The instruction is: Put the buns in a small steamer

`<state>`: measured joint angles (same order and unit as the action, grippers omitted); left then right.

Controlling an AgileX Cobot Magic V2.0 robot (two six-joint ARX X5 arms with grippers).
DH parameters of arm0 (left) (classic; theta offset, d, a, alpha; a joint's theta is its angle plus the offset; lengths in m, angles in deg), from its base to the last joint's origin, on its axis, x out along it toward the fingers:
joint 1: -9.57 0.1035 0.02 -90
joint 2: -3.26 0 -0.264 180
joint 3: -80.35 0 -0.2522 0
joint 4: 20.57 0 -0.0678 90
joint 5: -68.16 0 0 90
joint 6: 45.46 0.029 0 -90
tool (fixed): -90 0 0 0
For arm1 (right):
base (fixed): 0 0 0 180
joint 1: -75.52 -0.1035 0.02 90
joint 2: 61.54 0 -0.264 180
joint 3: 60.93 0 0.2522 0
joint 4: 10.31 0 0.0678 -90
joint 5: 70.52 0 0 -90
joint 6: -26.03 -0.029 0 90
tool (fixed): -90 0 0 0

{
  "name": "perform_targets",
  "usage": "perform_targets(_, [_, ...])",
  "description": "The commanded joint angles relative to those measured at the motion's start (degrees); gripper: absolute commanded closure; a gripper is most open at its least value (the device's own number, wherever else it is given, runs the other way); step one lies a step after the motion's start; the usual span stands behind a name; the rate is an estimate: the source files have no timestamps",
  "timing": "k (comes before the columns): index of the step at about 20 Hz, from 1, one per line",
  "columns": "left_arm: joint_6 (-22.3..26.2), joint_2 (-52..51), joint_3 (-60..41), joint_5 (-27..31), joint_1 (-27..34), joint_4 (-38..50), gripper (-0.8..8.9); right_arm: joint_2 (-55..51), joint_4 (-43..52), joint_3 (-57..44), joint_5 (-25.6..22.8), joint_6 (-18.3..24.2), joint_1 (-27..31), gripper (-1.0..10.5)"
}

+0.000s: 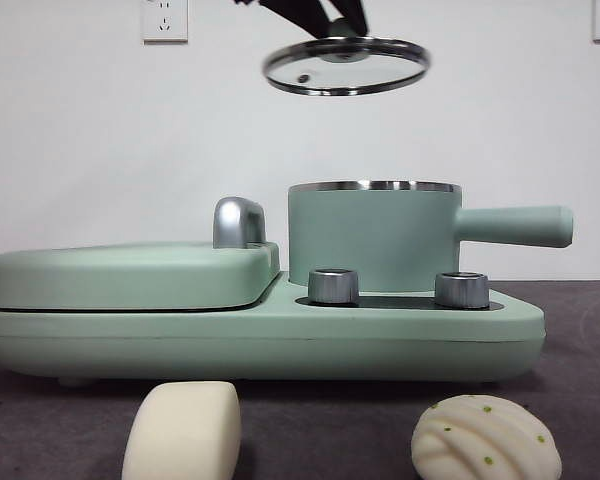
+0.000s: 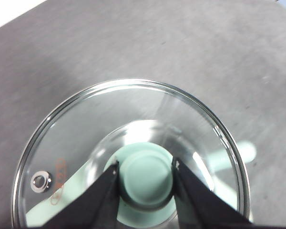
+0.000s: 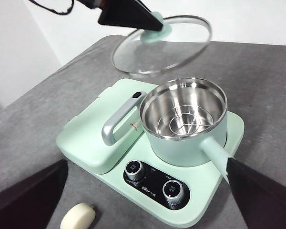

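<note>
The smooth cream oblong bun [image 1: 183,430] and the pleated white bun with green specks [image 1: 486,439] lie on the grey table [image 3: 267,76] in front of the appliance, below and short of my spread, empty right jaws; the oblong one shows beside my right gripper [image 3: 148,200]. The mint-green steel-rimmed steamer pot [image 3: 183,124] stands uncovered, holding only its wire rack. My left gripper [image 2: 146,174] pinches the green knob of the glass lid [image 1: 345,65], held above the pot. My right arm looks nearer the buns.

Oblong bun [image 1: 183,431] & pleated bun [image 1: 486,438] cut off by front view's bottom edge
</note>
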<state>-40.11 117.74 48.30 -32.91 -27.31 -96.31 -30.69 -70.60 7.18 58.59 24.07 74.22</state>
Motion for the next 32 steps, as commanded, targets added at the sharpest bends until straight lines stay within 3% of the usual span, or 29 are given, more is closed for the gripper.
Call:
perform_targets(1, [2.5,0.4,3.2,-0.3,1.0,-0.3,7.95,1.6,-0.8,0.9,1.1,-1.8,-0.2,4.0])
perform_targets(4, [3.0,0.3,3.2,-0.3,3.6,-1.5,7.95,5.3,-1.7,0.9,3.6,-3.7,-2.8,4.0])
perform_targets(9, [4.3,0.3,3.2,-0.3,8.6,-1.5,7.95,13.3,-0.9,1.0,0.7,-7.0,-13.6,4.0])
perform_targets(16, [4.5,0.3,3.2,-0.3,16.8,-1.3,7.95,29.0,5.3,2.4,-16.4,-15.7,-38.4,4.0])
perform_targets(21, [4.5,0.3,3.2,-0.3,21.1,-1.1,7.95,43.5,5.4,7.5,-26.0,-22.6,-50.6,4.0])
perform_targets(27, [4.5,0.3,3.2,-0.3,23.5,-1.2,7.95,59.4,4.9,12.5,-26.1,-27.9,-56.8,4.4])
perform_targets(32, [4.5,0.3,3.2,-0.3,23.8,-1.2,7.95,67.5,6.7,12.5,-27.3,-28.5,-60.9,4.4])
